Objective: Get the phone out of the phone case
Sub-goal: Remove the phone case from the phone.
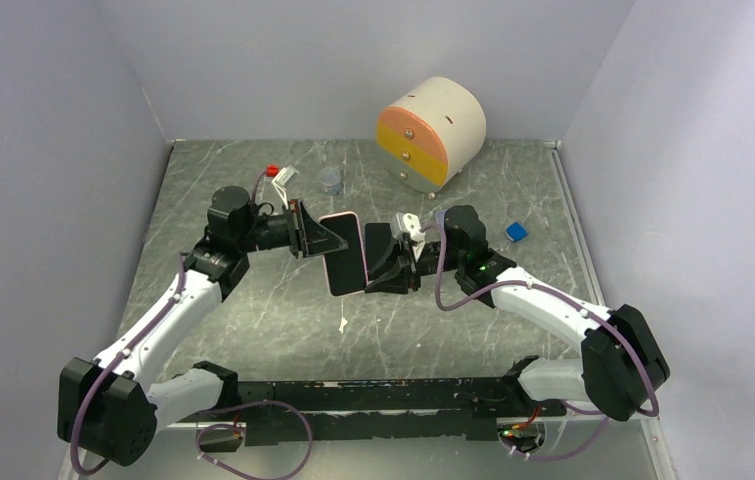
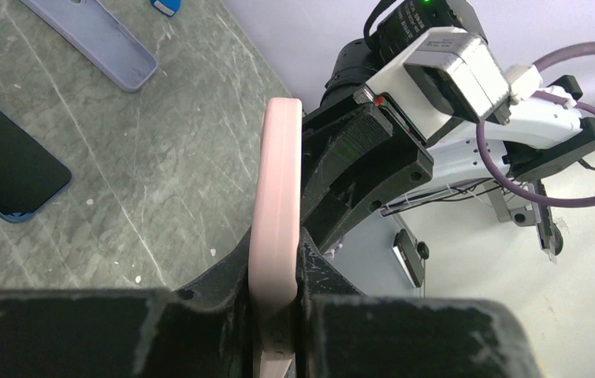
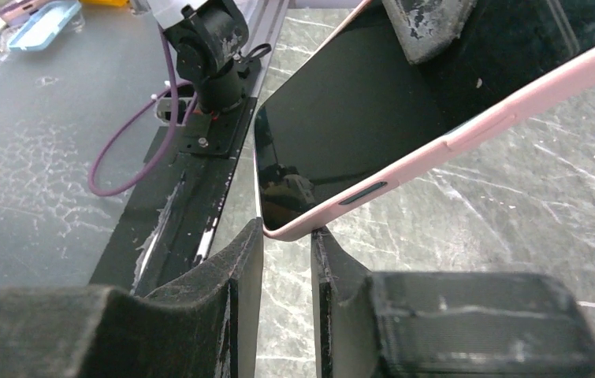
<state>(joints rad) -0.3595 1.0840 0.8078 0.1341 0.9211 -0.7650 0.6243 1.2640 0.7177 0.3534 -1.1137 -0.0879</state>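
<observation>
Phone (image 1: 343, 255), in pink case (image 2: 277, 197), held above counter (image 1: 253, 310) at frame centre. Left pincer (image 2: 276, 272) clenched on case edge, bracing it. Right pincer (image 3: 286, 248) nearly shut at case corner, grip cannot tell; likely for peeling.

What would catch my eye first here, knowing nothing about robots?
A phone in a pink case, held up over the middle of the table: the left gripper clamps its edge, and the right gripper stands slightly open at a corner. At the back sits a round cabinet with a pink and orange front.
</observation>
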